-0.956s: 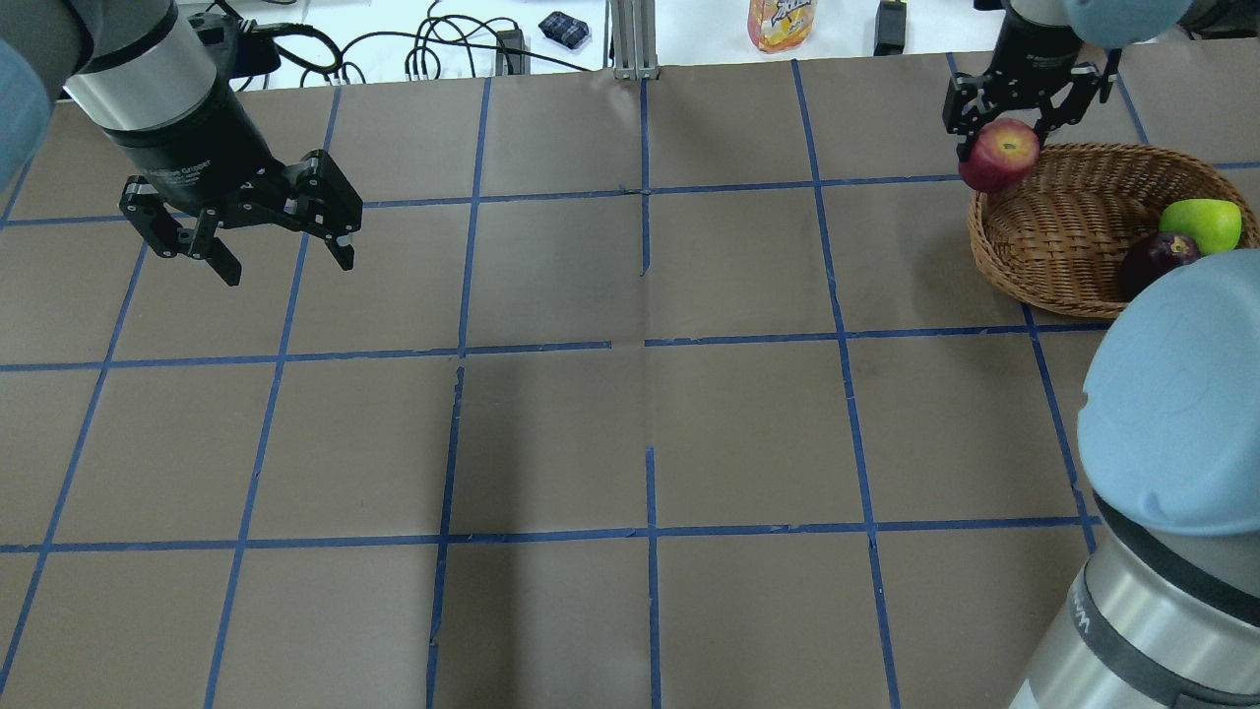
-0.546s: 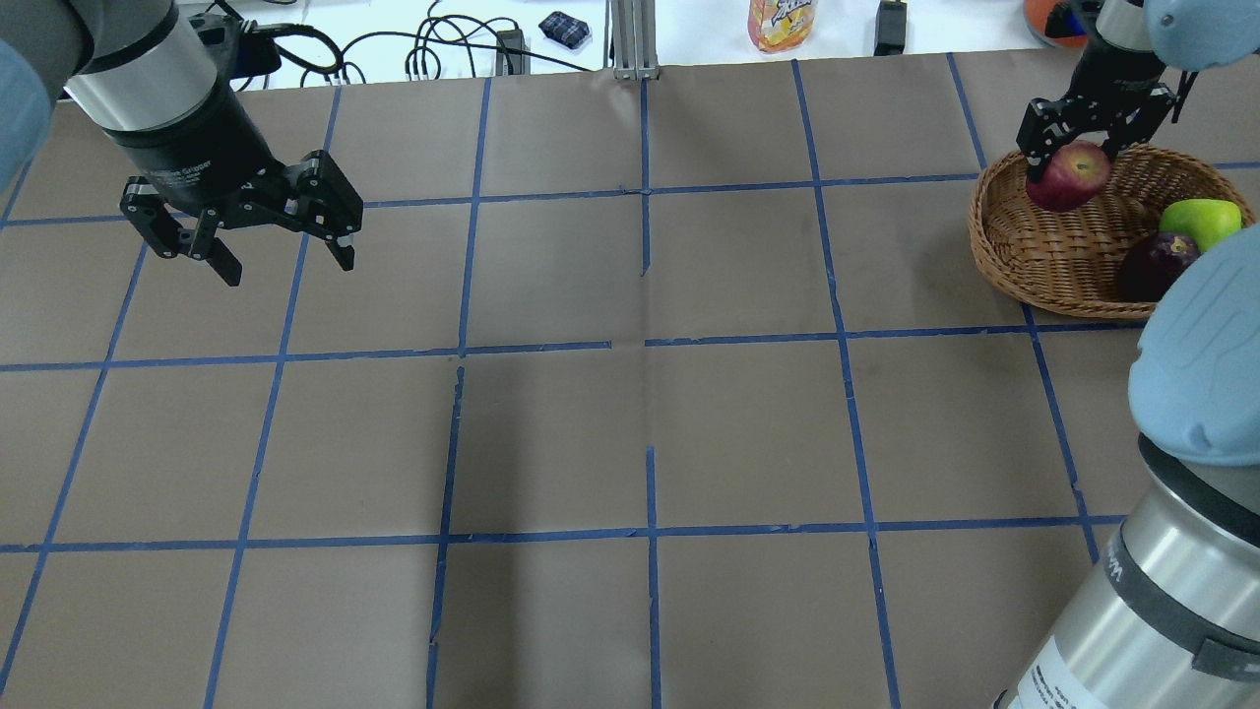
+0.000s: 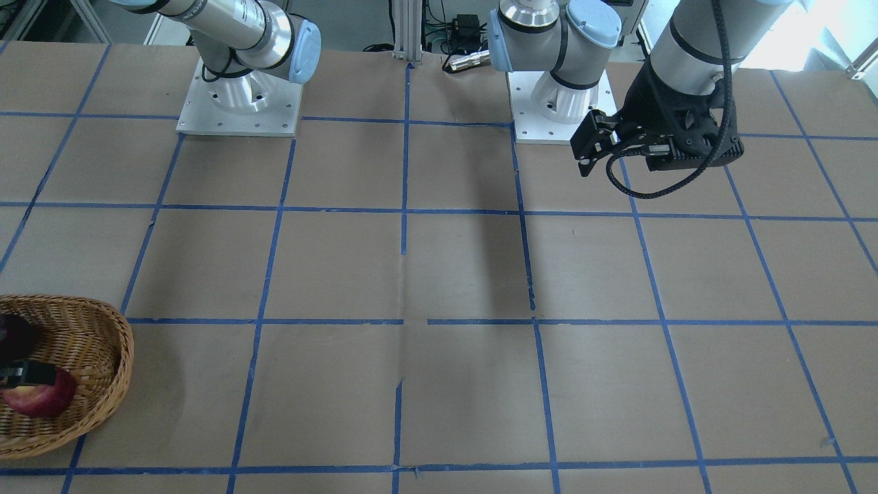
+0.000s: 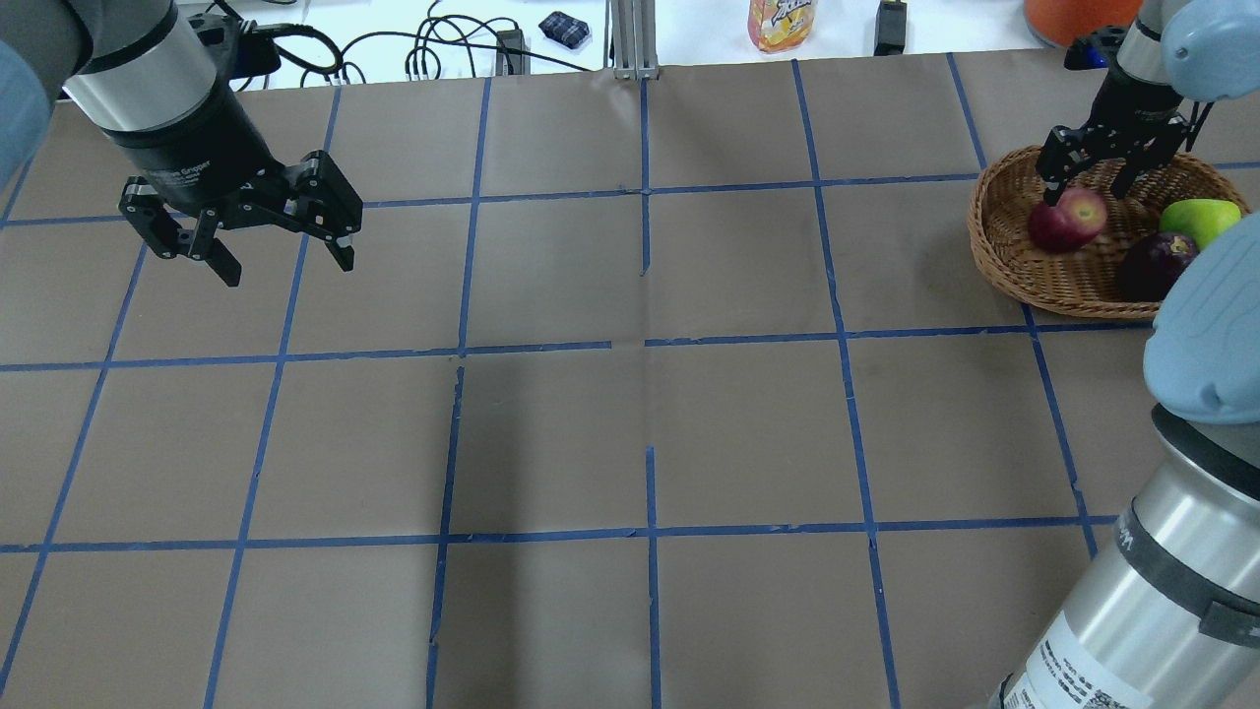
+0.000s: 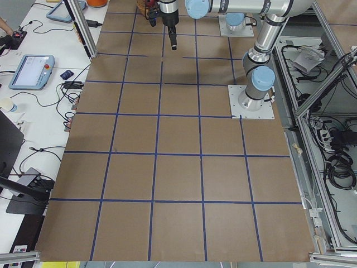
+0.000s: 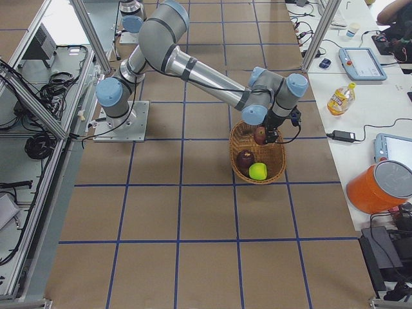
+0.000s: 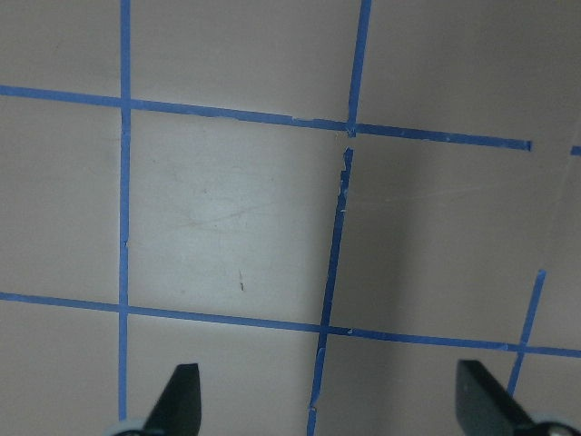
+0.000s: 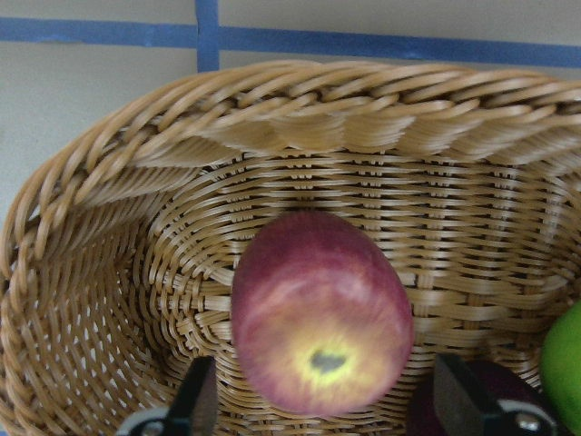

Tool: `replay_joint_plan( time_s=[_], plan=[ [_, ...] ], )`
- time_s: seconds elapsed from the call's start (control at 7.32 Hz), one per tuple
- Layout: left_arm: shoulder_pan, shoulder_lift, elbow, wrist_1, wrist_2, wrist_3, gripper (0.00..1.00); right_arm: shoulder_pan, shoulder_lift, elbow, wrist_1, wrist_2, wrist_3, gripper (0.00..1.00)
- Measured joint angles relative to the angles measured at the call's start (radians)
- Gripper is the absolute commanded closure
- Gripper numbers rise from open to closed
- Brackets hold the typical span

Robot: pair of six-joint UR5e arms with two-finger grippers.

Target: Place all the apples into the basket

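Silver arm tubes [image 4: 1132,591], pale-blue joint caps [image 4: 1206,325], black left end effector [image 4: 288,266], looping cable [image 3: 655,195], perhaps a printed label [image 4: 1058,675].

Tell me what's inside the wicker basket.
Three apples lie in the basket: the red apple below the open right gripper, the maroon apple and the green apple together at the other end. The weave beneath them is covered.

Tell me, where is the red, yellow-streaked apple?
Overhead view, far right: the red, yellow-streaked apple lies left in the brown woven wicker basket, beside the dark maroon apple.
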Motion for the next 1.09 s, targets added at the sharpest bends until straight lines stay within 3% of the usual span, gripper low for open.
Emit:
replay_joint_plan(
  time_s=[0.41,0.82,1.09],
  plan=[
    [-0.001,0.002,-0.012,0.0,0.0,0.0,0.0,0.004,-0.058,-0.028,0.11,0.002,0.014,0.0],
    [-0.002,0.006,-0.02,0.003,0.0,0.0,0.0,0.058,-0.296,-0.032,0.321,0.031,0.099,0.0],
    [-0.002,0.006,-0.022,0.002,0.0,0.0,0.0,0.182,-0.42,-0.007,0.379,0.061,0.265,0.0]
  ],
)
